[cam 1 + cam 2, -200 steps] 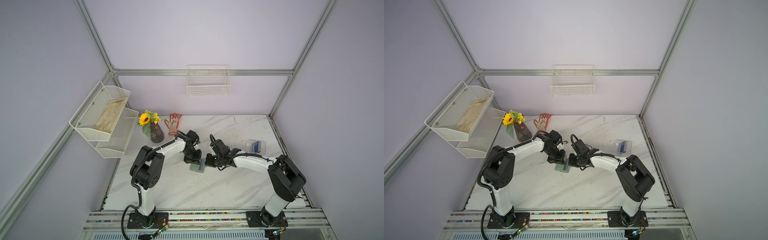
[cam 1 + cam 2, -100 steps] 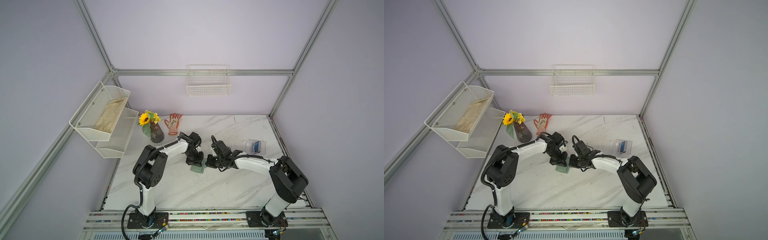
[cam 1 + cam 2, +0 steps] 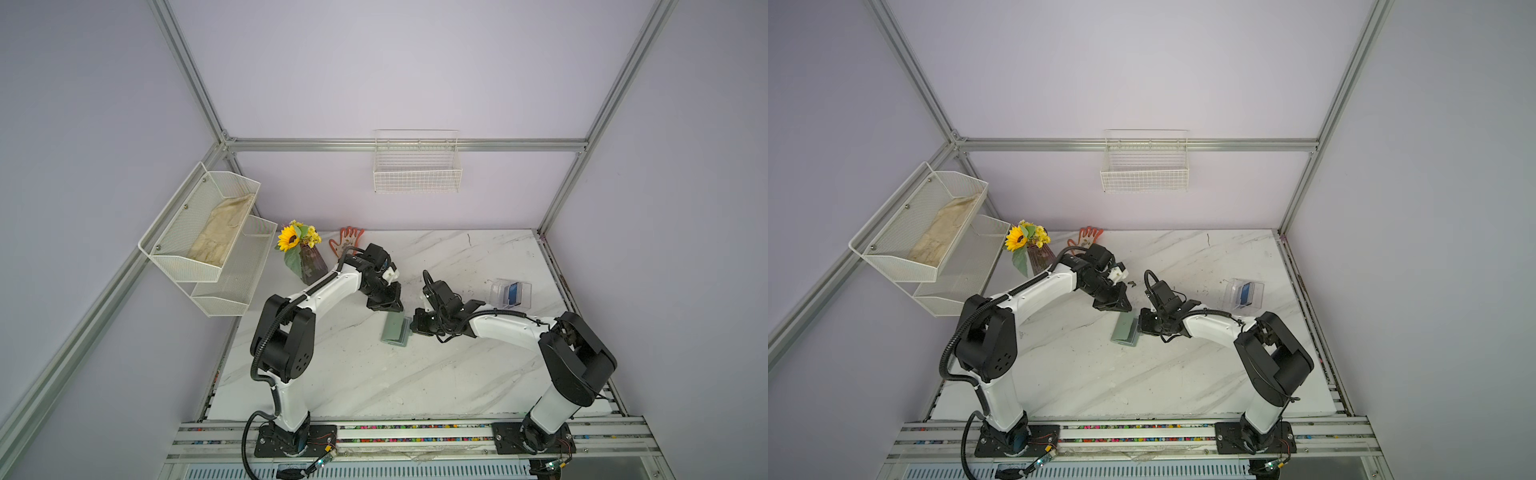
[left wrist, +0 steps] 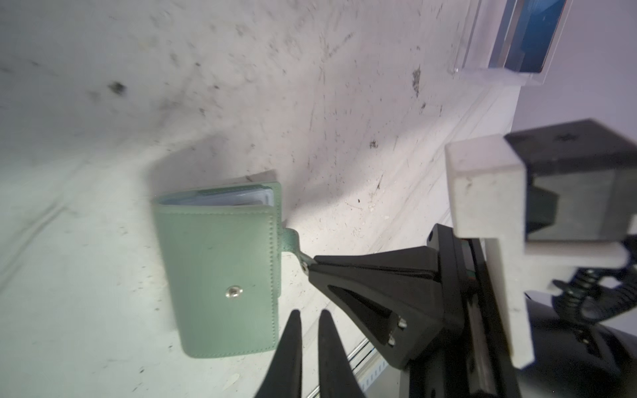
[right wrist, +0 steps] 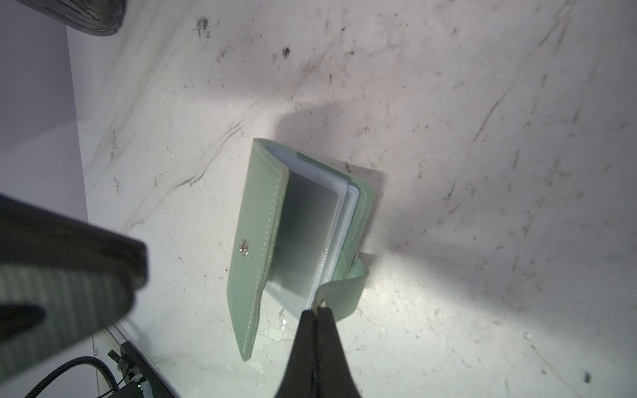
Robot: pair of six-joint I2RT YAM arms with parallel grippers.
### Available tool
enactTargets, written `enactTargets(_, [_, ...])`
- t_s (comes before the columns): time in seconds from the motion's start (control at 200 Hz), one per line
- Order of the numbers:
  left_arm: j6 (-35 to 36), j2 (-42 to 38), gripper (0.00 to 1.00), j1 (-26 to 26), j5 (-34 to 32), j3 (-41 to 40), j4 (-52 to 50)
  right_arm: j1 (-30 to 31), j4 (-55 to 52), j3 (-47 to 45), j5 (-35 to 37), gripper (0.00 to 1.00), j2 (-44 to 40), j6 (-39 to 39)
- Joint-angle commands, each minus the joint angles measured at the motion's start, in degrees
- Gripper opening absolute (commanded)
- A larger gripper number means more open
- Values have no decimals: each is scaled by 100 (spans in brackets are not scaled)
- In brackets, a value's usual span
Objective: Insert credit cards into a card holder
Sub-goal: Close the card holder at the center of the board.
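while your right gripper point(image 5: 315, 312) is pinched on the snap tab point(image 5: 339, 293), the card holder point(image 3: 392, 330) lies mid-table, cover partly lifted, sleeves point(image 5: 303, 237) seemingly empty. your left gripper point(image 4: 308, 322), just beyond it, is slightly parted and carries nothing. farther off, a blue card point(image 3: 514, 293) sits in the clear box point(image 3: 498, 291); every insertion is left.

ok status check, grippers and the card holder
Right fingers shut on the snap tab, card holder part open. Left fingers slightly apart, empty. Blue card in the clear box; nothing in the way.
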Motion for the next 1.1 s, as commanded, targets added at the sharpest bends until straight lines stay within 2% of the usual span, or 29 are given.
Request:
enactTargets(0.0, [118, -286, 12, 292, -92, -296, 30, -30, 56, -49, 9, 1, -117, 46])
enactTargets(0.19, [-106, -63, 8, 333, 371, -734, 606, -30, 33, 6, -15, 1, -86, 50])
enactTargets(0.51, [-190, 215, 6, 224, 640, -879, 963, -30, -26, 55, -21, 0, -79, 63])
enactTargets(0.765, [-335, 386, 6, 164, 757, -1273, 1301, -30, -36, 99, -40, 1, -86, 60])
enactTargets(1.095, [-353, 613, 6, 107, 519, -1408, 1381, -30, -113, 195, -97, 0, -104, 87])
